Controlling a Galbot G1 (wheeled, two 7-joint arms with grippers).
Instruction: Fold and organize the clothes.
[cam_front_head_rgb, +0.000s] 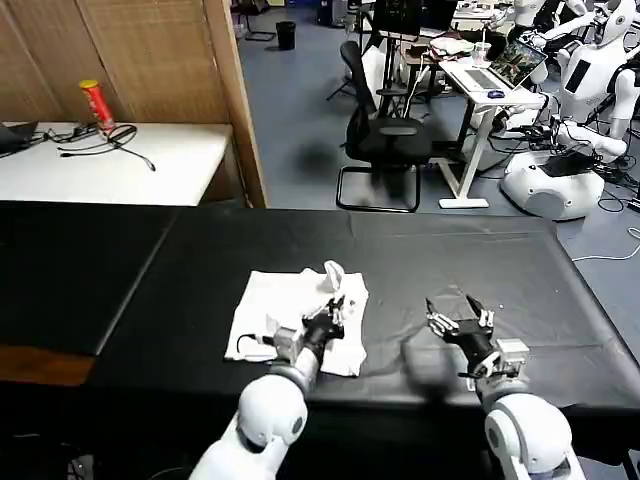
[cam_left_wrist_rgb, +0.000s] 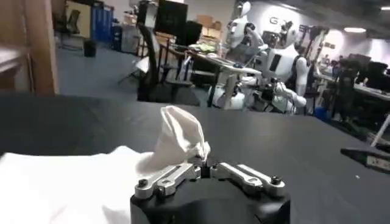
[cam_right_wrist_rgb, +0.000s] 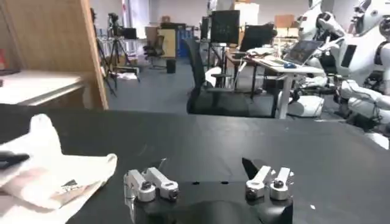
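Note:
The white T-shirt (cam_front_head_rgb: 290, 315) lies partly folded on the black table (cam_front_head_rgb: 500, 260), a little left of centre. My left gripper (cam_front_head_rgb: 335, 303) is over its right edge, shut on a pinch of the fabric. The pinched fabric stands up in a peak (cam_left_wrist_rgb: 178, 135) just beyond the closed jaws of the left gripper (cam_left_wrist_rgb: 204, 165). My right gripper (cam_front_head_rgb: 458, 318) hovers open over bare table to the right of the shirt, holding nothing. In the right wrist view the right gripper (cam_right_wrist_rgb: 205, 162) has its jaws spread wide, and the shirt (cam_right_wrist_rgb: 55, 173) lies off to one side with a bit of dark logo print showing.
A white side table (cam_front_head_rgb: 180, 160) at the back left carries a red can (cam_front_head_rgb: 97, 103) and cables. A wooden partition (cam_front_head_rgb: 235, 90) stands behind the black table. Beyond it are an office chair (cam_front_head_rgb: 385, 135), desks and other white robots (cam_front_head_rgb: 570, 150).

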